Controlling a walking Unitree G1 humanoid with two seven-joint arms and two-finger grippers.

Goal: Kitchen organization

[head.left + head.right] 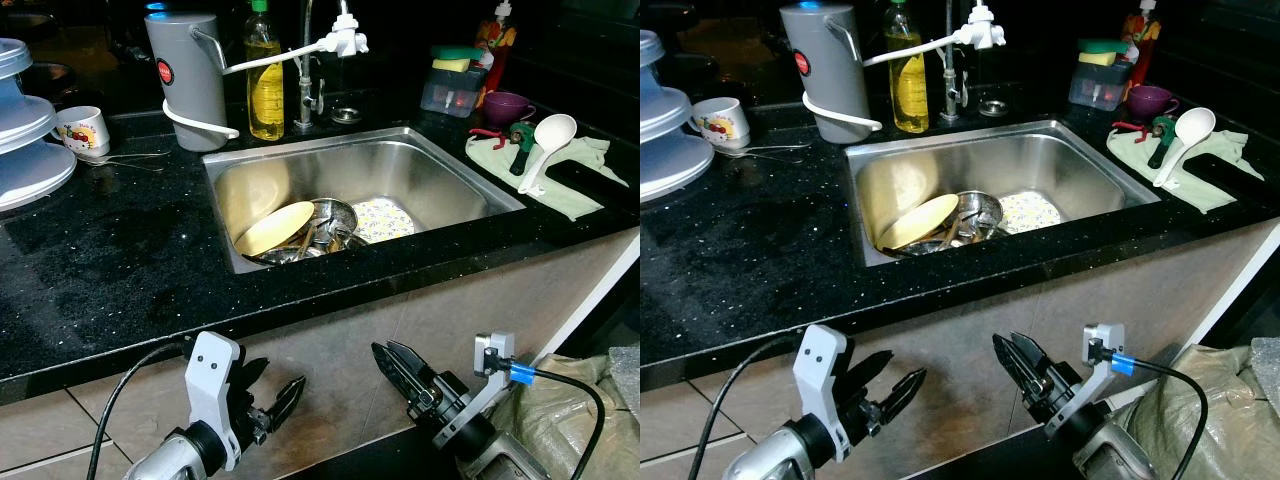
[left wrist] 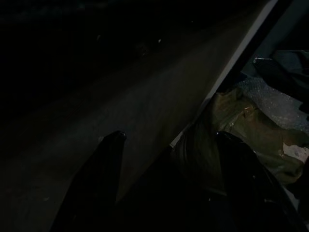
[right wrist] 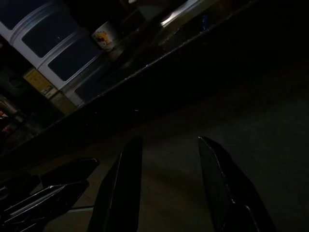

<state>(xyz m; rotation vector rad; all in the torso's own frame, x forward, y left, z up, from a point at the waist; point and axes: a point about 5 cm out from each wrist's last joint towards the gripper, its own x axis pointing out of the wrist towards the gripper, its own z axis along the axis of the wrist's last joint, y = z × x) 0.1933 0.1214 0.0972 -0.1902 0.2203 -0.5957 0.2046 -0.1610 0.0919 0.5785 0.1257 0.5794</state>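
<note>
In the left eye view we stand before a black counter (image 1: pixel 120 250) with a steel sink (image 1: pixel 420 165) set into it. Inside the sink a yellow plate (image 1: pixel 272 228) leans on a steel bowl (image 1: pixel 335 215), with cutlery jumbled beneath and a patterned plate (image 1: pixel 385 218) beside them; these look like the things we must sort. Our left gripper (image 1: pixel 275 400) and right gripper (image 1: pixel 392 368) both hang below the counter edge, in front of the cabinet face, each with fingers parted and nothing between them.

In the right eye view a white ladle (image 1: pixel 1185 140) lies on a green cloth (image 1: pixel 1215 165) right of the sink, a grey jug (image 1: pixel 830 70) and an oil bottle (image 1: pixel 905 75) stand behind it, and a mug (image 1: pixel 725 122) sits at the left.

We judge the risk to be the lift: raising either arm from here could knock it against the counter's overhanging edge, and reaching into the heap could send the tilted yellow plate sliding.

The left wrist view is very dark; we make out two spread fingers (image 2: pixel 104 179) and a crumpled bag (image 2: pixel 251 135).

The right wrist view is dim too, showing spread fingers (image 3: pixel 120 188) under the counter. What lies under the plate we cannot tell.
</note>
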